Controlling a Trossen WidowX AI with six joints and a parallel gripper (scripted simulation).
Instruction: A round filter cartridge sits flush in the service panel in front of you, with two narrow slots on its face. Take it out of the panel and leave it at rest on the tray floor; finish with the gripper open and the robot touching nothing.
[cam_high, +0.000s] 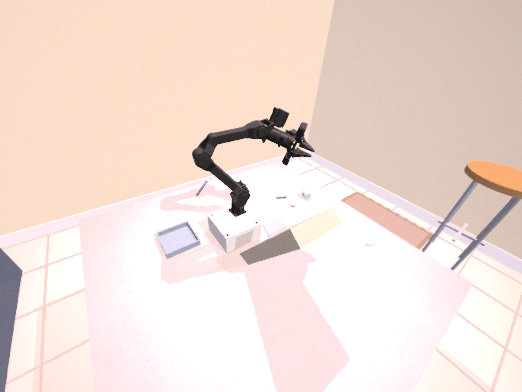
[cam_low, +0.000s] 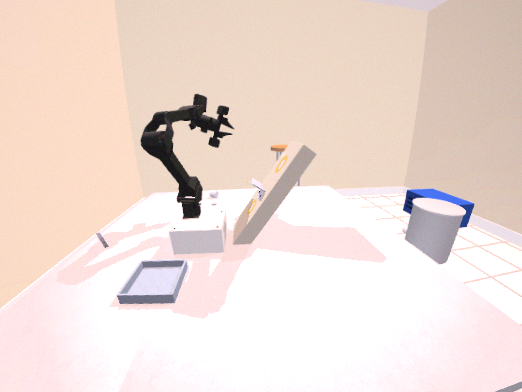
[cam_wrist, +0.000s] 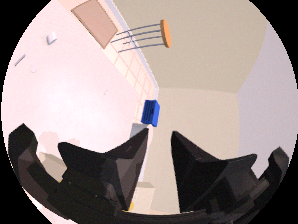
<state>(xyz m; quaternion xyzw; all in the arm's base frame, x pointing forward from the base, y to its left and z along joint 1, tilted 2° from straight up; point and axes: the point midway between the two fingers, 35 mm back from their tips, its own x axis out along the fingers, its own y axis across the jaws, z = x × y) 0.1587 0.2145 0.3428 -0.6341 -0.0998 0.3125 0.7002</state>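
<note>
The service panel (cam_high: 270, 247) (cam_low: 276, 197) stands tilted in front of the arm's base. In the exterior view its face shows edge-on with yellow ring marks and a small pale piece (cam_low: 258, 185) sticking out between them. I cannot make out the round cartridge or its slots in any view. The blue-grey tray (cam_high: 185, 248) (cam_low: 147, 299) lies on the table beside the base, and nothing shows inside it. My gripper (cam_high: 312, 152) (cam_low: 233, 131) (cam_wrist: 160, 133) is high in the air, above and short of the panel's top. Its fingers are partly open, with nothing between them.
A white block (cam_high: 220, 235) (cam_low: 197, 241) stands at the arm's base, close to the panel. A dark stick (cam_high: 202, 188) (cam_low: 102, 240) and a small white object (cam_high: 306, 195) lie on the table. A grey cylinder (cam_low: 434, 230) and an orange stool (cam_high: 495, 177) are farther off.
</note>
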